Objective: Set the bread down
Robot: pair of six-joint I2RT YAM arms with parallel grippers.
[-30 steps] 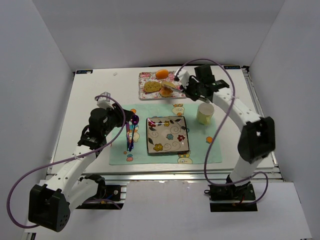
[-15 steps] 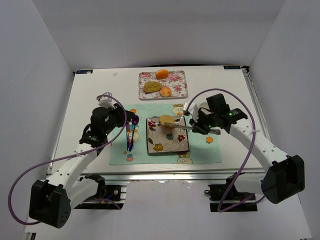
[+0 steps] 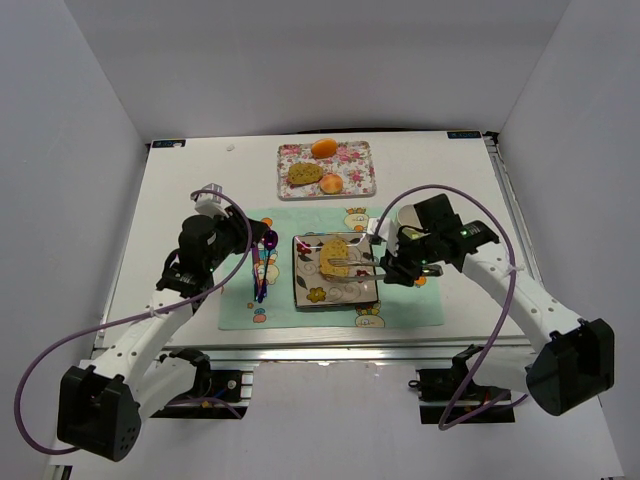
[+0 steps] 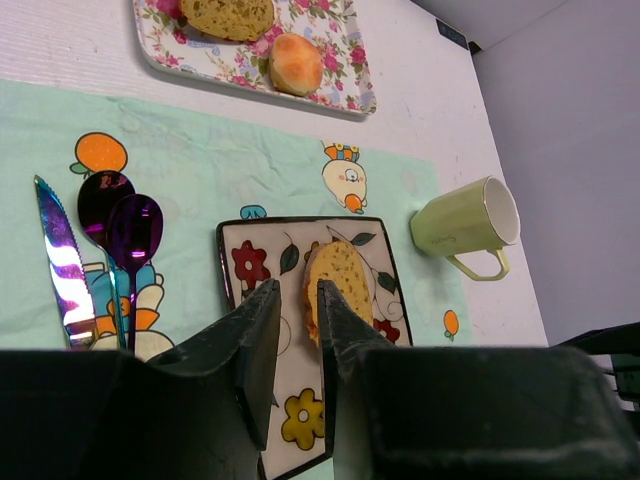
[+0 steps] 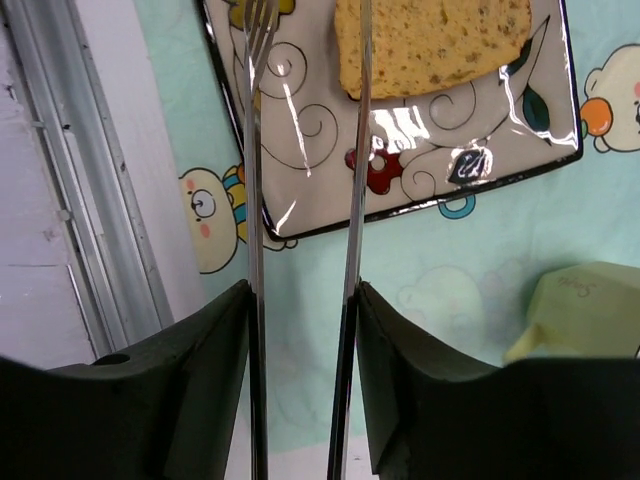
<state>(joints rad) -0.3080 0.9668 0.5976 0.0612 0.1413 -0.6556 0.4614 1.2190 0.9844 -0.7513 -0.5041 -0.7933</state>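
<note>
Bright even light; glare on plate (image 5: pixel 420 140) and tongs (image 5: pixel 352 200).

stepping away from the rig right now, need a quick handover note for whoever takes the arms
Right gripper: shut on the tongs; their arms stand apart, one crossing over the edge of the bread.
Left gripper: empty, jaws slightly apart, hovering left of the plate.
Bread: lying flat on the far half of the patterned plate.
Done: bread looks placed and released.
Left: probably lift the tongs clear of the plate and draw the right arm back.
</note>
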